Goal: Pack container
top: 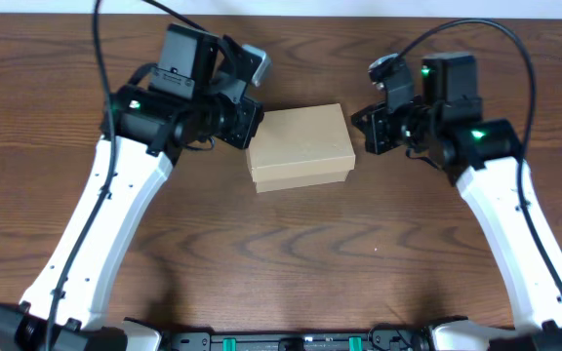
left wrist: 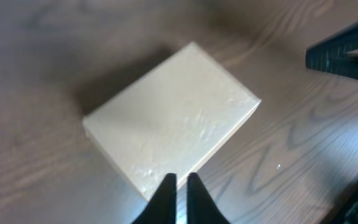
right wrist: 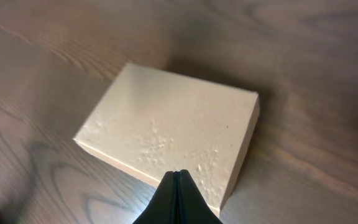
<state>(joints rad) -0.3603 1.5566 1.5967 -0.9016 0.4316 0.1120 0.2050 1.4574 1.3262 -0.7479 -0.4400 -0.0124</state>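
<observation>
Squarely between both tools — left tool [top: 250, 119], right tool [top: 363, 125] — sits the container [top: 301, 147].

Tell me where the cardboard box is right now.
In the overhead view the cardboard box sits lid-closed on the wooden table, near its middle, between the left hand and the right hand.

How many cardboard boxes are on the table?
1: the small tan rectangular cardboard box lies lid shut at the middle of the brown wooden table, between both arms. Nothing else shows.
</observation>
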